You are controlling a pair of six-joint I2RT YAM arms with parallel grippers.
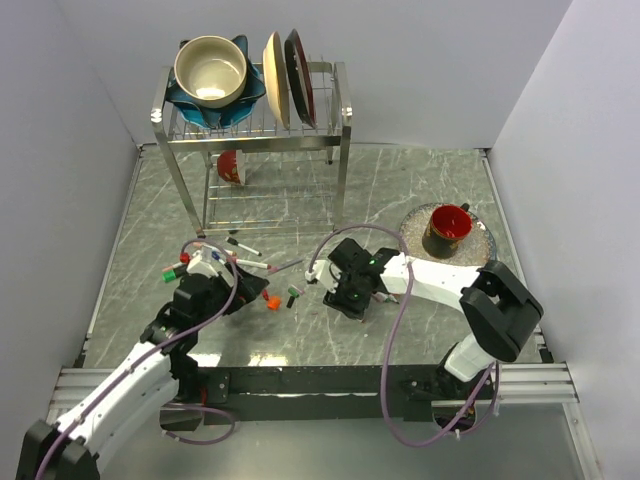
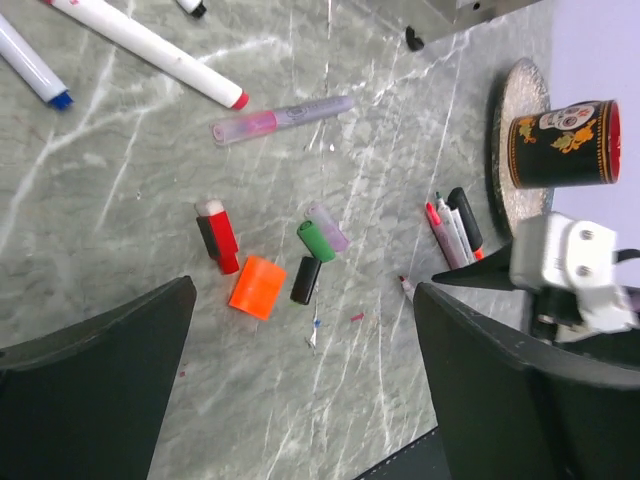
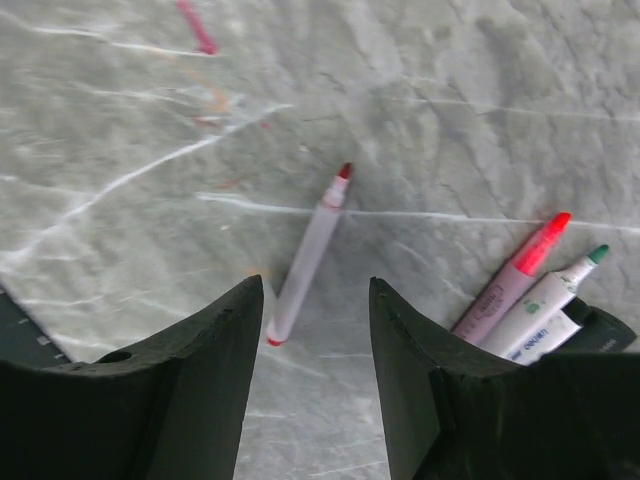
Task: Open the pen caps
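Seen from above, a grey marbled surface (image 1: 300,340) has both of my arms reaching in from the near edge.

My left fingers (image 2: 100,380) stand wide apart and hold nothing. On the surface in the gap between them lies a cluster of loose pen caps: a red cap (image 2: 222,245), an orange cap (image 2: 257,287), a black cap (image 2: 305,280), and a green cap (image 2: 316,241) touching a lilac cap (image 2: 331,226). Beyond the cluster lie a lilac-pink pen (image 2: 280,118), a red-tipped white pen (image 2: 150,45) and a blue-tipped white pen (image 2: 30,62).

My right fingers (image 3: 170,400) are partly open with nothing clamped. A slim white pen (image 3: 308,255) with a bare red tip lies flat on the surface, its back end in the gap, close to one finger. Beside the other finger lie more uncapped pens, among them a pink highlighter (image 3: 515,270) and a green-tipped pen (image 3: 555,290).

At the far side stands a dish rack (image 1: 260,140) holding a bowl and plates. To the right, a black skull-patterned mug (image 2: 560,143) sits on a round mat (image 1: 485,245).
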